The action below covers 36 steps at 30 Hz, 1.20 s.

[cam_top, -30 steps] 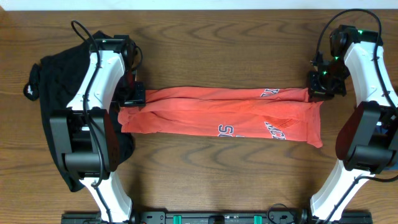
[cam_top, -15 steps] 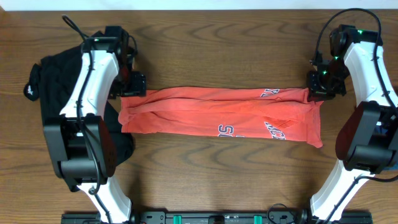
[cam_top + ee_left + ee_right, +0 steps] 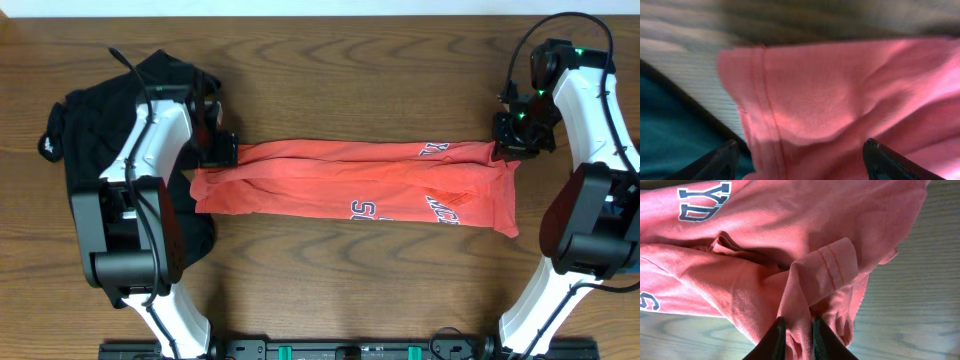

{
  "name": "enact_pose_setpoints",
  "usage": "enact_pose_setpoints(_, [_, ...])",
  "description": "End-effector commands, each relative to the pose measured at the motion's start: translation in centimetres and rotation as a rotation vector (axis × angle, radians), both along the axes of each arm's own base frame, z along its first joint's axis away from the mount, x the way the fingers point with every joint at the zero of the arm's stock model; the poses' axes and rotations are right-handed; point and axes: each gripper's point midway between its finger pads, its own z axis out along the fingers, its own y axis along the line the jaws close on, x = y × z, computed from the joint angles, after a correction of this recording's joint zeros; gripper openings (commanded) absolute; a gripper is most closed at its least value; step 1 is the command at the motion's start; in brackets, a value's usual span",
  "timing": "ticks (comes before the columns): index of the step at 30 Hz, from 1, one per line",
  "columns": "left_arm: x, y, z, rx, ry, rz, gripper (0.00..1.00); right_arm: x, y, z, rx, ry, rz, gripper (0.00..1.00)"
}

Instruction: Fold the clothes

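Coral-red T-shirt (image 3: pixel 360 190) is lying folded into a long band; right gripper (image 3: pixel 797 340) pinching its end, left gripper (image 3: pixel 802 157) gaping over the other; black shirt (image 3: pixel 90 130) beside it waiting.

Here's the setting: a broad wooden tabletop (image 3: pixel 330 280), warm mid-brown with dark grain sweeping lengthwise, fills nearly the whole overhead view. Along the far edge a thin pale strip (image 3: pixel 320 6) peeks out beyond the wood, too narrow to call floor or wall, and a black rail (image 3: pixel 330 350) with green fittings lines the near edge. The light is soft and even, laying only faint shadows on the wood, which looks paler and greyer in the right wrist view.
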Motion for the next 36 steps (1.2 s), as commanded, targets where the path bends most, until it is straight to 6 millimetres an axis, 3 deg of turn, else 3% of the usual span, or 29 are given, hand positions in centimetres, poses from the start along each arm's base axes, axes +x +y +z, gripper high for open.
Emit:
enact_pose_setpoints(1, [-1.4, -0.1, -0.9, -0.018, 0.027, -0.013, 0.81, 0.0, 0.0, 0.5, 0.011, -0.019, 0.014, 0.18])
enact_pose_setpoints(10, [-4.2, 0.3, -4.1, -0.014, 0.078, 0.000, 0.81, 0.0, 0.0, 0.5, 0.011, -0.019, 0.013, 0.22])
enact_pose_setpoints(14, [-4.5, 0.1, -5.5, -0.021, 0.058, -0.002, 0.79, 0.1, 0.1, 0.5, 0.017, -0.025, 0.013, 0.23])
enact_pose_setpoints(18, [-4.0, -0.5, -5.7, -0.057, 0.032, 0.000, 0.61, 0.1, 0.3, 0.5, 0.026, -0.025, 0.011, 0.22])
enact_pose_setpoints(21, [-3.6, -0.7, -5.7, -0.067, 0.014, 0.003, 0.37, 0.1, 0.3, 0.5, 0.030, -0.026, 0.011, 0.22])
enact_pose_setpoints(23, [-3.4, -0.7, -5.7, -0.066, 0.006, 0.002, 0.29, 0.2, 0.5, 0.6, 0.043, -0.029, 0.009, 0.22])
enact_pose_setpoints(25, [-3.2, -0.5, -5.5, -0.058, -0.001, 0.004, 0.09, 0.2, 0.9, 0.6, 0.060, -0.031, 0.008, 0.15])
enact_pose_setpoints(27, [-2.8, -0.2, -5.0, -0.059, -0.012, 0.024, 0.06, 0.3, 1.3, 0.7, 0.083, -0.035, 0.008, 0.09])
enact_pose_setpoints(30, [-1.7, 0.4, -2.9, -0.062, -0.052, 0.079, 0.06, 0.4, 1.9, 0.8, 0.107, -0.038, 0.003, 0.11])
enact_pose_setpoints(36, [0.4, 0.9, 5.4, -0.056, -0.238, 0.085, 0.06, 0.7, 3.0, 1.1, 0.174, -0.049, -0.017, 0.21])
